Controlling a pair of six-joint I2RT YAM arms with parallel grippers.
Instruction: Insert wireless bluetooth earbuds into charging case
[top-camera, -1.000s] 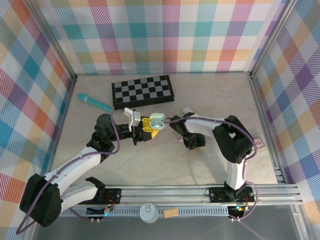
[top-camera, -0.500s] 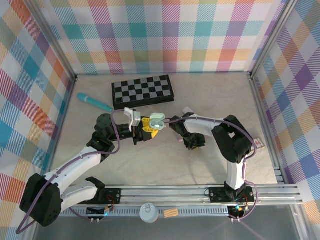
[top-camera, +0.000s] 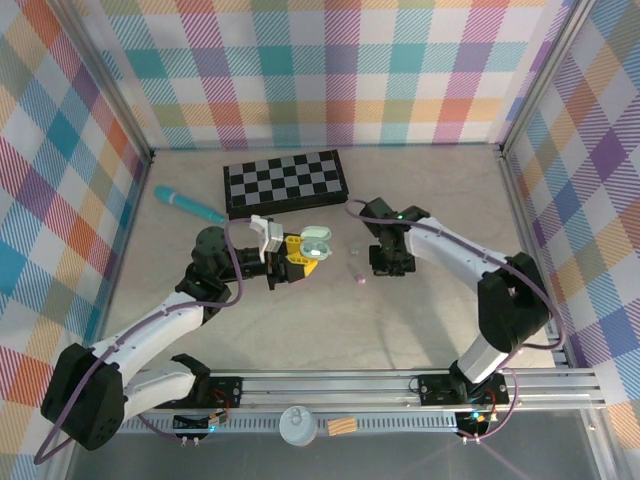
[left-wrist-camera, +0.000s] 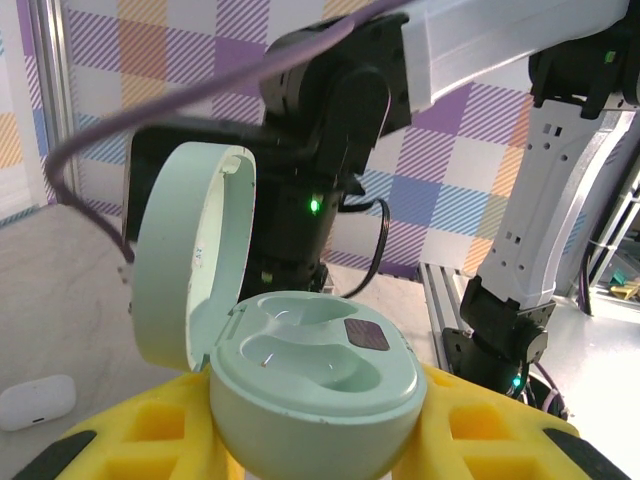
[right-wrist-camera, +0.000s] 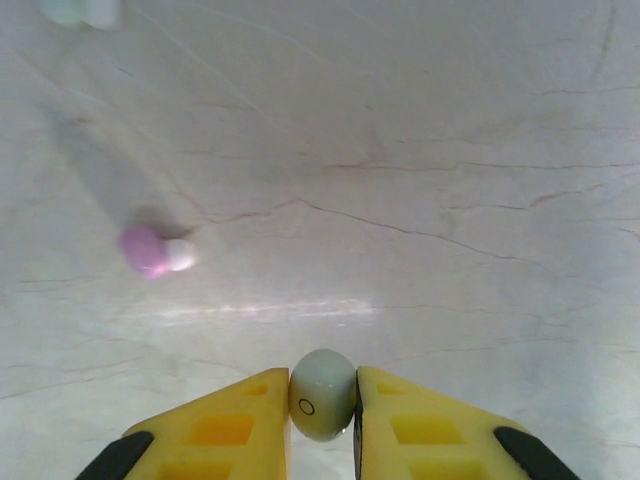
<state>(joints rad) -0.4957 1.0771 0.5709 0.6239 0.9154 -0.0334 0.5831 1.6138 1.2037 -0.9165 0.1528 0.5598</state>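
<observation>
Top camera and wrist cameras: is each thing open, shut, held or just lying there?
green case: lid open, wells look empty, held by the left gripper.
green earbud: pinched in the right gripper.
pink earbud: lying loose on the table.
white case: shut, lying on the table.
chessboard: lying flat.
teal pen: lying flat.

The pale green earbud (right-wrist-camera: 322, 392) is pinched between the tips of the right claw (right-wrist-camera: 322, 402). A pink earbud (right-wrist-camera: 152, 250) lies ahead-left of that claw, apart. The pale green case (left-wrist-camera: 315, 370) sits gripped in the left claw (left-wrist-camera: 315, 440), lid open and upright, both wells empty
</observation>
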